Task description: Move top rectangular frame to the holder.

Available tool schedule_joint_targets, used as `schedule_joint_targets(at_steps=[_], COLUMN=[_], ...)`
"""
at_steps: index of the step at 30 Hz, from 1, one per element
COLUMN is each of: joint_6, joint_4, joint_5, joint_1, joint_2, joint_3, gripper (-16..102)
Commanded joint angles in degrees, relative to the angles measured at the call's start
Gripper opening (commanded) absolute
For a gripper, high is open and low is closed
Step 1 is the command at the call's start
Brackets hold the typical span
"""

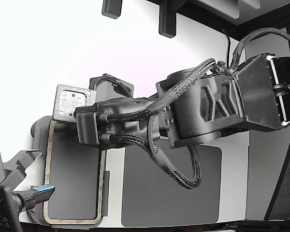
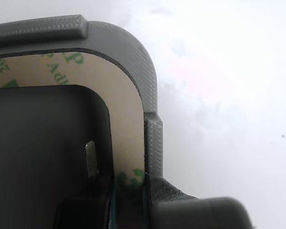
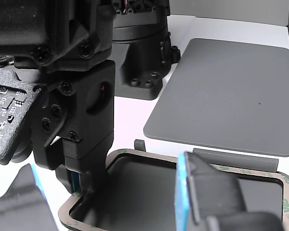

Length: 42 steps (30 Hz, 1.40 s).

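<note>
Gripping the frame (image 2: 127, 124) by one short edge, the pincer (image 2: 128, 200) has its jaws shut across the tan strip near a rounded corner; the wrist view shows the blue-lined pads on either side of the strip, the inner one down inside the frame's opening. The frame lies flat inside the holder (image 2: 150, 71), whose raised textured rim runs just outside the pincer along the strip and around the corner ahead of it. In the exterior view the frame's border (image 1: 48, 169) traces the holder's outline, with the holder's dark floor showing through the opening, and the pincer (image 1: 87, 126) sits over its far end. The other view agrees: the pincer (image 3: 89, 185) reaches down to the frame's near corner, and the strip (image 3: 231, 168) runs inside the holder's edge tabs (image 3: 139, 144).

The plain mat (image 3: 231, 91) lies well apart on the white worktop (image 1: 234, 145), beyond the holder, with nothing on it. A second, idle pincer with blue pads (image 1: 38, 191) stands at the frame's other end, not touching it as far as I can tell.

Judging from this, the carrying is done and the frame looks seated. What remains is to release the strip and lift clear without dragging the frame back out; whether every corner is fully down cannot be told.
</note>
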Motion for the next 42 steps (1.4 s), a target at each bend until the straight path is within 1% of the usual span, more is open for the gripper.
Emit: schedule_joint_targets(at_steps=[1, 15, 17, 20, 22, 23, 26, 27, 28, 29, 30, 37, 39, 42], joint_6=[0.0, -0.3, -0.4, -0.5, -0.5, -0.6, -0.5, -0.4, -0.2, -0.2, -0.1, 0.2, 0.7, 1.1], joint_4=[-0.3, -0.9, -1.0, -1.1, -1.2, -1.2, -1.4, -1.5, -1.6, -1.7, -1.7, -2.3, -3.7, -7.6], joint_5=[-0.2, -0.3, -0.3, -0.3, -0.4, -0.4, -0.6, -0.7, -0.8, -0.8, -0.8, 0.6, 1.2, 3.4], joint_1=[-0.6, -0.4, -0.4, -0.4, -0.4, -0.3, -0.2, -0.1, -0.1, 0.0, 0.1, 0.5, 0.5, 0.4], joint_2=[1.1, 0.8, 0.8, 0.8, 0.8, 0.8, 0.8, 0.8, 0.8, 0.8, 0.8, 4.0, 7.2, 14.2], joint_3=[-1.2, -0.5, -0.5, -0.6, -0.7, -0.7, -0.8, -0.8, -0.9, -0.9, -1.0, -0.1, 2.5, 9.1], gripper=[-11, -10, -1, 17, 34, 40, 47, 55, 71, 81, 100, 100, 100, 100])
